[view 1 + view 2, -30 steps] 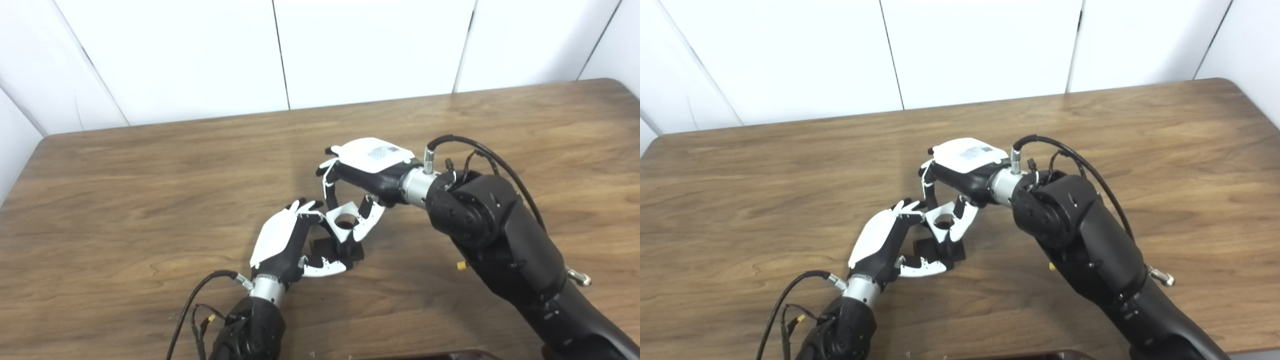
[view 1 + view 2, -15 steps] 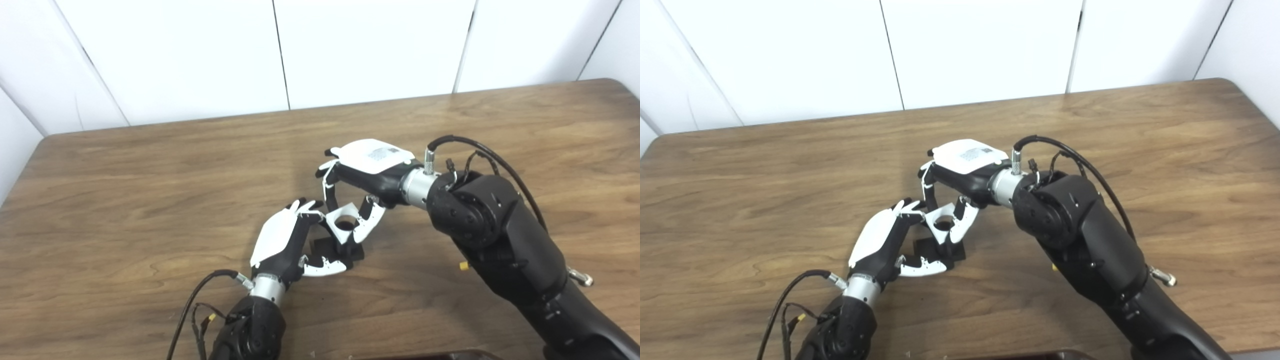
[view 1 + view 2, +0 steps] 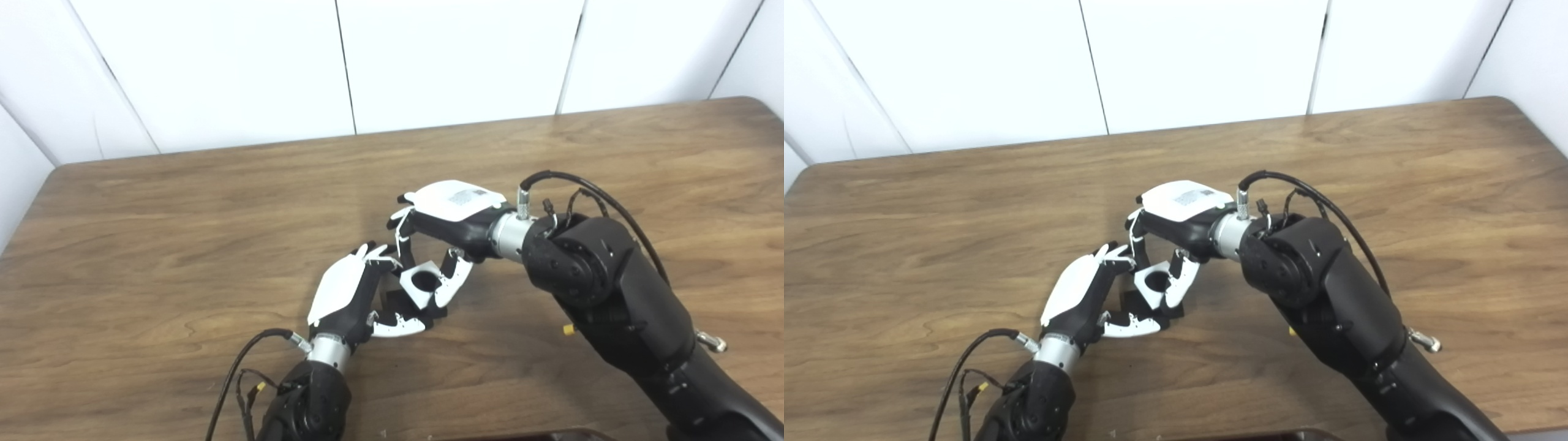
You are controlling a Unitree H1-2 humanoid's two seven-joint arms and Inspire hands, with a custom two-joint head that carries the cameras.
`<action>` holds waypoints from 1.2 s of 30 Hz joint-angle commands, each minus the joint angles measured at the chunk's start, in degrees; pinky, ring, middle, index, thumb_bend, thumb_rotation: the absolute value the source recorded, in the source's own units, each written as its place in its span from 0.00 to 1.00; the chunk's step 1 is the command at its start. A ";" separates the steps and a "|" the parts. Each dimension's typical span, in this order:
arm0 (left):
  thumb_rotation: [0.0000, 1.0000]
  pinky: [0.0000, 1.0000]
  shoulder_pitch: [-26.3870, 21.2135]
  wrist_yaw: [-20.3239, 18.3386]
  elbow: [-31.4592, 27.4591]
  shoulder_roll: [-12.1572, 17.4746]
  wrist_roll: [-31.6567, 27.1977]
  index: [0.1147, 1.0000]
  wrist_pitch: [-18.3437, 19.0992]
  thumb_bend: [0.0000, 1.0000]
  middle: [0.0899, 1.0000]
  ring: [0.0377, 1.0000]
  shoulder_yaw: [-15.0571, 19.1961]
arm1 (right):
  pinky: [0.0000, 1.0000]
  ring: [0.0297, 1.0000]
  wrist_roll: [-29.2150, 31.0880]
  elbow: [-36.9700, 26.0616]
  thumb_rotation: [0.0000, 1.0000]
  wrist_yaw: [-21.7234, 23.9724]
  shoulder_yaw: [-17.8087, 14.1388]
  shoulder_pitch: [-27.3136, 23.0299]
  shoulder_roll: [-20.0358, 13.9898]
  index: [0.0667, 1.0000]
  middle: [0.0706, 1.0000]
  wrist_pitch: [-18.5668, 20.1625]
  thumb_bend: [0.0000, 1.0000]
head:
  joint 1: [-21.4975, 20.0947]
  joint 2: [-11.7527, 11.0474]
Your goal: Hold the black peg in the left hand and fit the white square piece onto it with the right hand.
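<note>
Your right hand (image 3: 444, 211) has its fingers (image 3: 401, 236) curled down on the far-left edge of the white square piece (image 3: 421, 283) and its thumb (image 3: 450, 283) pressed to the near-right edge, so the piece is pinched between them. The piece is tilted, its round hole facing up and toward the camera, and the hole looks dark inside. You cannot tell from either eye view whether the peg has entered that hole.

Just under and to the left of those fingers sits the black peg (image 3: 397, 300), of which only a dark base shows below the white piece. Your left hand (image 3: 346, 294) is wrapped round it: the fingers (image 3: 375, 254) arch over the far side, their tips just beside the right hand's fingers and touching or nearly touching the left corner of the white piece, while the thumb (image 3: 397, 326) reaches along the near side of the base. The base seems to rest on the wooden table (image 3: 153, 245), though the hands hide most of it.

Outward from the fingers, the right wrist and its black forearm (image 3: 612, 294) run back to the lower right, a cable looping over the wrist. The left forearm (image 3: 306, 401) drops to the bottom edge, a cable trailing on its left. Beyond the table's far edge stands a white panelled wall (image 3: 429, 61).
</note>
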 commanded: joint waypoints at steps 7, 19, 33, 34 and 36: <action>0.08 1.00 -0.25 -0.03 1.32 0.96 1.36 0.42 2.46 0.51 0.90 1.00 0.93 | 0.95 1.00 -0.24 -1.51 0.14 -0.49 -0.57 -1.11 -0.13 0.45 0.87 -0.45 0.53 | 0.02 0.21; 0.08 1.00 0.35 -0.11 0.27 1.16 1.43 0.42 2.35 0.51 0.90 1.00 0.95 | 0.95 1.00 -1.36 -1.19 0.15 -0.09 -0.14 -0.38 0.06 0.45 0.89 0.19 0.52 | 0.18 0.37; 0.28 1.00 0.49 -1.79 -0.76 1.51 1.54 0.54 2.96 0.66 0.90 1.00 0.95 | 0.89 1.00 -2.28 -0.98 0.22 -0.21 -0.70 0.61 -0.13 0.61 0.89 -0.07 0.97 | 0.25 0.35; 0.31 1.00 0.49 -1.85 -0.80 1.57 1.65 0.55 2.97 0.68 0.90 1.00 0.96 | 0.89 1.00 -2.38 -0.98 0.22 -0.16 -0.69 0.61 -0.09 0.61 0.90 0.02 0.97 | 0.28 0.41; 0.33 1.00 0.42 -1.78 -0.77 1.69 2.00 0.57 2.88 0.71 0.89 1.00 0.93 | 0.90 1.00 -2.26 -0.97 0.22 -0.27 -0.84 0.68 -0.01 0.61 0.90 0.16 0.97 | 0.28 0.41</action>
